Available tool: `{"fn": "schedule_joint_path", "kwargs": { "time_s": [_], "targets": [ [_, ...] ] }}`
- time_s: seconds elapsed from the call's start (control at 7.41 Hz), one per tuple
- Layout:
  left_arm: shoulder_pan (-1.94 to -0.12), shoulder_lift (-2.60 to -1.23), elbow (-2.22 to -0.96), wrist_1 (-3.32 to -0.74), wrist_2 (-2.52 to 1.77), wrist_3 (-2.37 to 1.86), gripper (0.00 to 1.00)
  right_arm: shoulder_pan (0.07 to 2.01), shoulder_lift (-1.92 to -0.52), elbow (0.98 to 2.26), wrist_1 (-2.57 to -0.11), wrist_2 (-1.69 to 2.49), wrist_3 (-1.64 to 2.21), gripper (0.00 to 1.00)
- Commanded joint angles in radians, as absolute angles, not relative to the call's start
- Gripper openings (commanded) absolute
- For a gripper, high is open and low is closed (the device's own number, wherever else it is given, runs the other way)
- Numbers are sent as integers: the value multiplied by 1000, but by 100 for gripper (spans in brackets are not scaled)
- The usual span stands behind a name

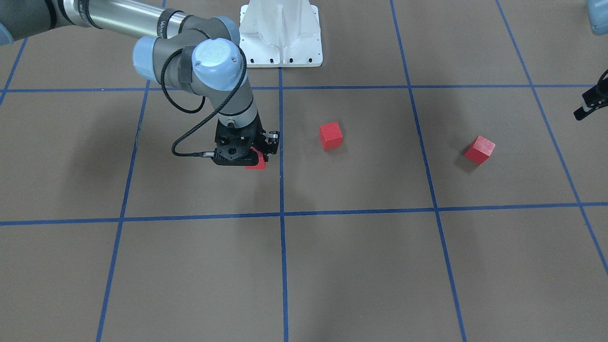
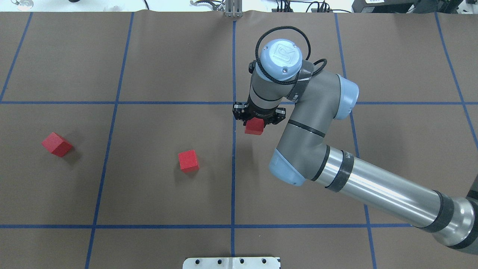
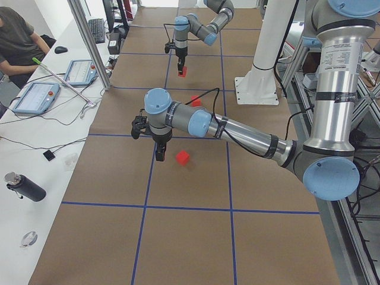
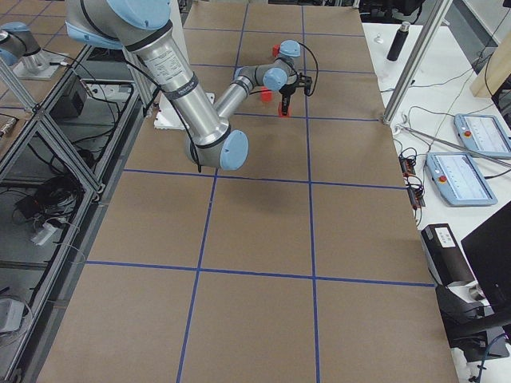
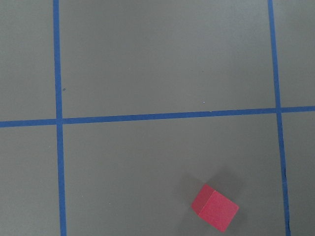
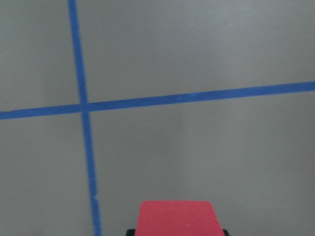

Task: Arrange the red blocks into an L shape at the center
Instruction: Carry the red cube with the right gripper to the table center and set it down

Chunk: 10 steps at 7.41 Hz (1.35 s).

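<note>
**Right gripper.** The right gripper (image 2: 256, 121) is clamped on one red block (image 2: 254, 127), with a finger against each of two opposite faces. From the right wrist camera I see only the block's top face at the bottom edge, with dark finger pads just showing at its lower corners. The block hangs clear above the brown floor (image 2: 168, 194).

**Block positions.**
- The held block hangs just beside the central blue tape line (image 2: 233, 179), on the robot's right of it and not touching it.
- The second red block (image 2: 188, 160) lies on the floor in the square on the other side of that line.
- The third red block (image 2: 56, 144) lies well apart, one square further to the robot's left, turned at an angle to the grid.

**Left gripper.** The left gripper (image 3: 158, 151) hangs near the third block, touching nothing. The front view cuts it off at the frame edge, and the left wrist camera shows no fingers. I cannot tell how far it is open.

**Markings.** The blue wrist cap (image 2: 281, 56) carries a raised emblem. The lettering on the forearm ring is too small to read.

**Obstructions.** In the overhead view the wrist hides most of the right gripper's fingers.
</note>
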<state>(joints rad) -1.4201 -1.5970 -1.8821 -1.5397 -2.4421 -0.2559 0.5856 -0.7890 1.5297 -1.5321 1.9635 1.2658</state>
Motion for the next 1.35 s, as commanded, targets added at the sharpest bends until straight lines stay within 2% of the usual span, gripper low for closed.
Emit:
{"fn": "schedule_joint_path", "kwargs": {
  "time_s": [0.0, 0.81, 0.94, 1.08, 1.21],
  "targets": [
    [-1414, -1597, -1878, -1540, -2442, -255, 100, 522, -723, 1452, -1528, 1902, 1278, 0],
    [-1410, -1597, -1868, -1542, -2441, -255, 100, 482, -716, 1382, -1476, 1858, 1275, 0],
    [-1410, -1597, -1868, -1542, -2442, -255, 100, 482, -713, 1382, -1476, 1858, 1275, 26],
    [-1410, -1597, -1868, -1542, -2442, -255, 100, 483, -709, 1381, -1476, 1858, 1272, 44],
    [-1410, -1597, -1868, -1542, -2442, -255, 100, 482, -707, 1373, -1476, 1858, 1263, 93]
  ]
}}
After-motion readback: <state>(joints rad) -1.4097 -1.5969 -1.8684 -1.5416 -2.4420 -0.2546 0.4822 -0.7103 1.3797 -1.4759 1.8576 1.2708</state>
